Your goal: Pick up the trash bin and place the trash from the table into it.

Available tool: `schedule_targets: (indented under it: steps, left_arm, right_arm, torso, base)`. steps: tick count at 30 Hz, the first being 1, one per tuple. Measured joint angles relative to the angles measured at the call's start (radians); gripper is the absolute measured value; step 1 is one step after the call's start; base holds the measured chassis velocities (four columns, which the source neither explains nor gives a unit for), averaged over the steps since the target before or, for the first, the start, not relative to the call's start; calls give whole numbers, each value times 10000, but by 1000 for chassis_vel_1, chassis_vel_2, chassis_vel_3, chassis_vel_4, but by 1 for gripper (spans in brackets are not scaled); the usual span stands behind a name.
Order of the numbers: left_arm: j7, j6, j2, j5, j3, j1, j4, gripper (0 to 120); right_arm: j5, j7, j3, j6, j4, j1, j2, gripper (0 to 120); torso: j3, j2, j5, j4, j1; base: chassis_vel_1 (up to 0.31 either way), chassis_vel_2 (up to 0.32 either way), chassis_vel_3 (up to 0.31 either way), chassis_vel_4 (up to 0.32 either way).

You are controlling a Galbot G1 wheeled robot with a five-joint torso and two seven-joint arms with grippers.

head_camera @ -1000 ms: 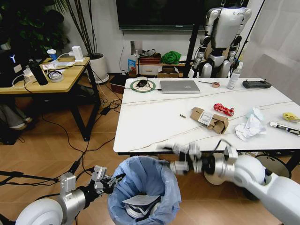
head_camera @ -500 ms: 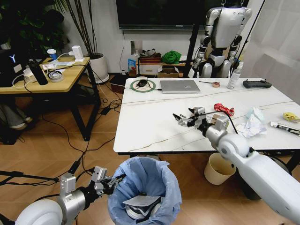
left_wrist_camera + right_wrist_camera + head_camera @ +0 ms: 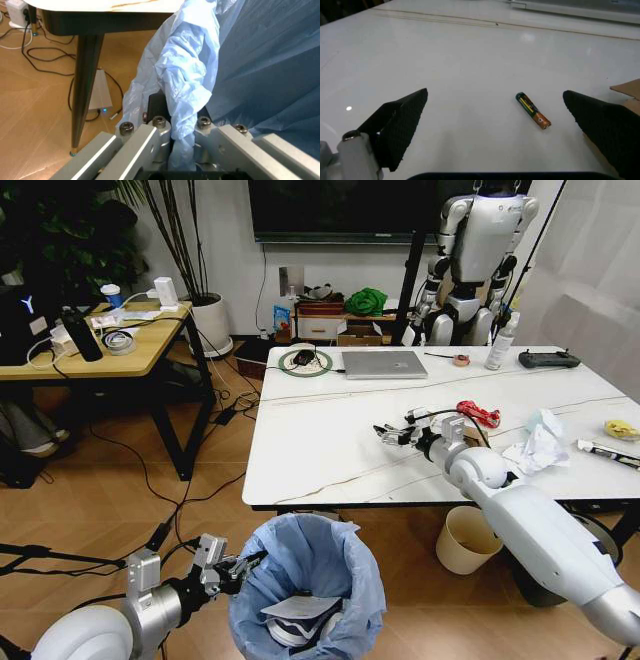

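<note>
The table [image 3: 330,430] is strewn with trash: a cardboard box [image 3: 629,93], crumpled tissues [image 3: 536,448], a red wrapper [image 3: 478,413] and a small battery [image 3: 533,110]. The trash bin [image 3: 308,580] is held low in front of the table edge, its blue bag [image 3: 190,82] pinched by the closed left gripper [image 3: 222,565]. The right gripper [image 3: 495,123] is held wide open over the battery.

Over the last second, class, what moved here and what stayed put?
The right gripper moved down from beside the trash bin out over the table; its fingers now open around a small battery. The left gripper stayed clamped on the bin's blue liner. The litter stayed put.
</note>
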Motion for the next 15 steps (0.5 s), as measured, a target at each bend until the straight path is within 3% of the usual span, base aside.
schedule_targets:
  steps: [10,15]
  left_arm:
    - [0,-7,-55,27,-17,40,0,0]
    - [2,-15,-54,32,-36,58,-18,0]
  right_arm:
    - [-241,-249,-194,60,-827,372,276,95]
    - [-260,-330,-206,69,-1011,385,271,79]
  torso:
    - [0,0,0,0,0]
    - [0,0,0,0,0]
  base:
    - [0,0,0,0]
    - [0,0,0,0]
